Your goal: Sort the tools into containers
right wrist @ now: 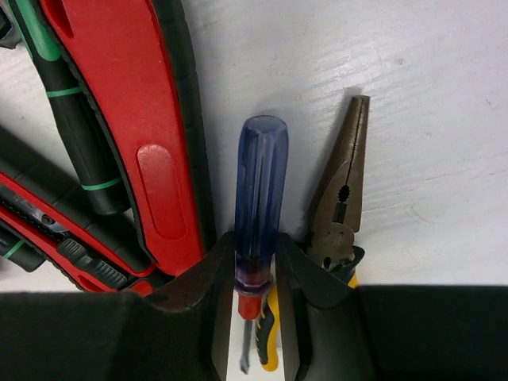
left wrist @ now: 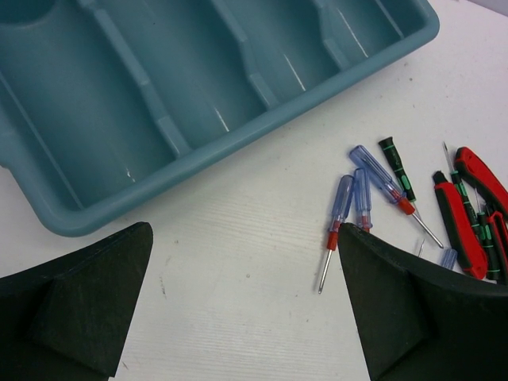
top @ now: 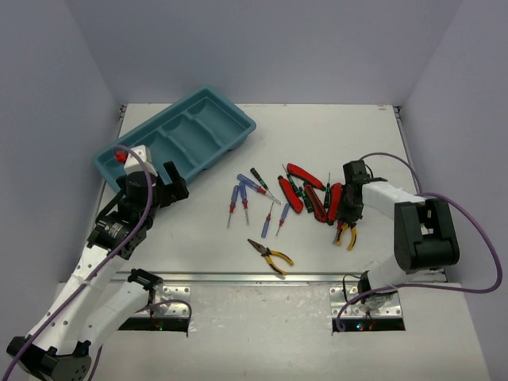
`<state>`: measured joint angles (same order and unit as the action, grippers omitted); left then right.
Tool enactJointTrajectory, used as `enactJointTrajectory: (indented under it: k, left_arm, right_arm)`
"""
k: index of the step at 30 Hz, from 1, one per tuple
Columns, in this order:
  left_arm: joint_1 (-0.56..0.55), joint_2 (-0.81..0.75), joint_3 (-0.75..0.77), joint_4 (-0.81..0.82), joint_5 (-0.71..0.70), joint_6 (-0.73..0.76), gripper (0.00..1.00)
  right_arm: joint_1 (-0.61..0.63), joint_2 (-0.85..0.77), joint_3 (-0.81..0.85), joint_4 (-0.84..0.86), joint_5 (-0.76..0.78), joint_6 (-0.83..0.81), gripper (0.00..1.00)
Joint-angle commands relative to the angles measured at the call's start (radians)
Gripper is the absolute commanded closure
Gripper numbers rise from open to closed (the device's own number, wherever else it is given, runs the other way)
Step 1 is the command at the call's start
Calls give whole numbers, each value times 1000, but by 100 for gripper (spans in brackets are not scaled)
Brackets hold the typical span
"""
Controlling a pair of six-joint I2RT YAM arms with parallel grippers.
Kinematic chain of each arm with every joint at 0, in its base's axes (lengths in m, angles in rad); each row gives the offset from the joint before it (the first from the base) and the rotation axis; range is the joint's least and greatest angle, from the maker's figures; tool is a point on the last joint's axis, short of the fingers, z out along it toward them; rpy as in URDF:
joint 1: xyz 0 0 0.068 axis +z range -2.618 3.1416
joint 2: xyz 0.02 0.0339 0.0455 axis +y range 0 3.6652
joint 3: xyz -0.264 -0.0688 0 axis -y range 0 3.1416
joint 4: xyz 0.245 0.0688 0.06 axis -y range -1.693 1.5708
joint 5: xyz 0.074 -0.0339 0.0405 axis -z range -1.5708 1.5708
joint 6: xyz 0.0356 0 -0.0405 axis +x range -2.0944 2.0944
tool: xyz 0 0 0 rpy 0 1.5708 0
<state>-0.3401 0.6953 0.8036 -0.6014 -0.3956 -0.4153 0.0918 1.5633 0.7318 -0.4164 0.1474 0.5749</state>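
At the right of the bench: the right gripper (top: 344,216) points down into the right edge of the tool pile.
Right jaws: pinching a blue-handled screwdriver (right wrist: 260,182) low on its handle, at the red collar, with 1 finger against each side.
Held screwdriver: its handle end points away from the wrist camera and its tip runs back under the gripper. Whether it is lifted off the bench (top: 198,238) cannot be told.
Right neighbour: yellow-handled pliers (right wrist: 343,198), nose shut, lie just beside the screwdriver with their joint against the outer side of 1 finger.
Left neighbour: a red utility knife lies just beside the blue handle, with dark green/black-handled screwdrivers (right wrist: 75,127) further left.
Left gripper (top: 155,189): hovers over the bench at the far left, just near of the tray.
Left jaws: spread wide, with only bare bench between them.
Tray (top: 226,141): teal-blue with 4 compartments, set at an angle on the far left of the bench.
Loose tools: 3 more blue screwdrivers (left wrist: 363,194) lie close together near the tray's right end. A second pair of yellow pliers (top: 270,255) lies alone in the middle, nearer the arm bases.
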Motion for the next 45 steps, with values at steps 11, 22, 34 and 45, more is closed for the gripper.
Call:
enactJointTrajectory:
  k: [11,22,34,45]
  left_arm:
    - [-7,107,97,107,331,-47,0]
    - [-43,268,-94,1046,1050,-439,0]
    - [-241,479,42,1001,911,-370,25]
    - [-306,500,41,986,883,-352,60]
  right_arm:
    - [10,-192,-20,-25,-29,29,100]
    - [152,-533,-131,564,-1097,66,100]
    - [368,-462,-40,794,-1117,187,100]
    - [378,-411,0,816,-1007,233,100]
